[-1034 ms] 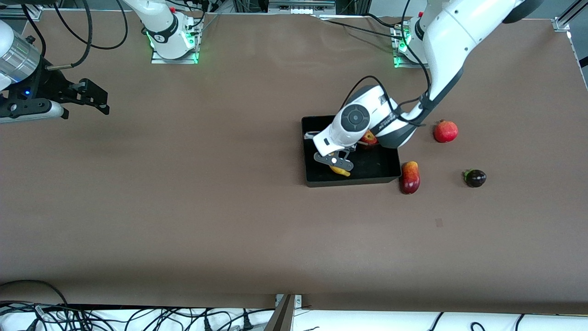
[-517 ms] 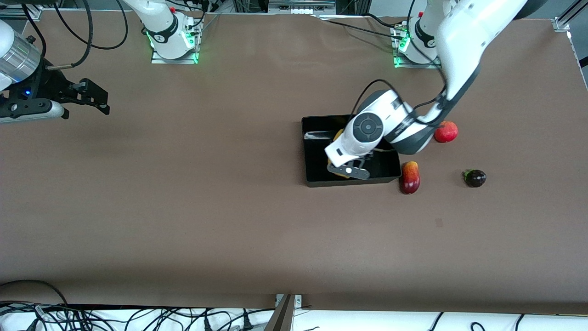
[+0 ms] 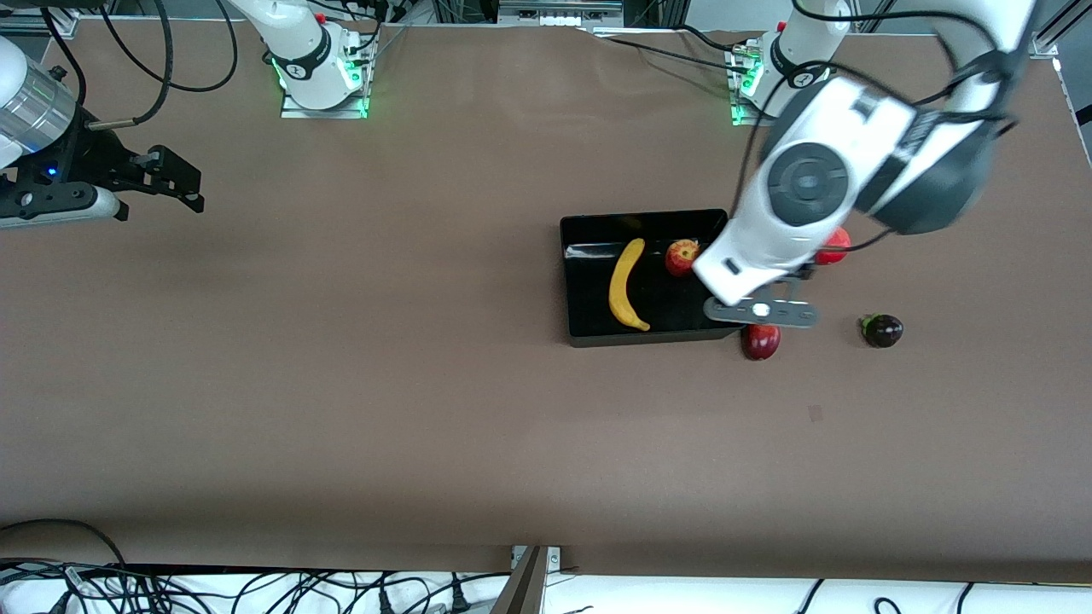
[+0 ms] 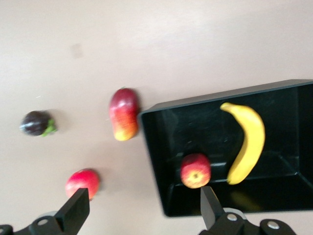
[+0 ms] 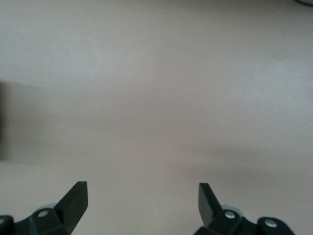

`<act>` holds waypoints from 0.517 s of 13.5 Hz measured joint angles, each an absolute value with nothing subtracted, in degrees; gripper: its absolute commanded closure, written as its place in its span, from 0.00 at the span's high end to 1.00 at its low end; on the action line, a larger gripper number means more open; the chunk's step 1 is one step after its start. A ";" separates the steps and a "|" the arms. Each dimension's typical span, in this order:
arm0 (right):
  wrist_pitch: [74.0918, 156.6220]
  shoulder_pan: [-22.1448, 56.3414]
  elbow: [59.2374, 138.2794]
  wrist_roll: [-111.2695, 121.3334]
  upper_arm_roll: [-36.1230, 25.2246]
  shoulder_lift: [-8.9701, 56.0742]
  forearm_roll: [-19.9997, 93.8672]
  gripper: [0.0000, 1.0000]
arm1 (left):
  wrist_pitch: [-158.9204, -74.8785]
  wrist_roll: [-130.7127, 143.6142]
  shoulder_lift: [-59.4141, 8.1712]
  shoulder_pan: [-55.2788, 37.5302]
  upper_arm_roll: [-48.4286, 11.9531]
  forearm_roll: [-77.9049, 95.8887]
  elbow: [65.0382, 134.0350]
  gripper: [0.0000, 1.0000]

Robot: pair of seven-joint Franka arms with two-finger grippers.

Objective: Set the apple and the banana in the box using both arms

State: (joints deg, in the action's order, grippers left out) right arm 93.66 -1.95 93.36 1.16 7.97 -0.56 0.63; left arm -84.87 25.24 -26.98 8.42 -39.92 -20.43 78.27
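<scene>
Long curved yellow banana (image 3: 627, 284) and small red-yellow apple (image 3: 681, 257) lay inside the shallow glossy black box (image 3: 589, 337); my left gripper (image 4: 142, 213), fingers spread and empty, hung over its corner beside the red-yellow mango (image 3: 761, 341), which a careless dip might knock; my right gripper (image 5: 142, 208), spread and empty, waited.

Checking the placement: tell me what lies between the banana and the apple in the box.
Nothing: in the left wrist view, only bare black floor of the box separates the banana from the apple. The front view shows the same gap.
</scene>
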 measured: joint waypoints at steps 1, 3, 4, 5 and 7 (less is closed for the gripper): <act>93.66 -1.95 93.35 1.16 7.98 -0.56 0.63 1.00 | -82.21 22.41 -26.95 9.77 -39.91 -20.26 76.37 1.00; 93.67 -1.94 93.33 1.16 8.00 -0.56 0.63 1.00 | -79.11 15.54 -26.18 11.19 -37.73 -17.87 72.78 1.00; 93.67 -1.94 93.32 1.16 8.00 -0.56 0.63 1.00 | -78.52 11.89 -24.47 9.90 -32.79 -15.37 72.07 1.00; 93.67 -1.94 93.32 1.16 8.01 -0.56 0.63 1.00 | -78.00 7.66 -22.03 7.11 -25.60 -12.04 72.17 1.00; 93.67 -1.94 93.32 1.16 8.03 -0.56 0.63 1.00 | -77.92 1.36 -17.47 1.70 -12.68 -3.82 73.59 1.00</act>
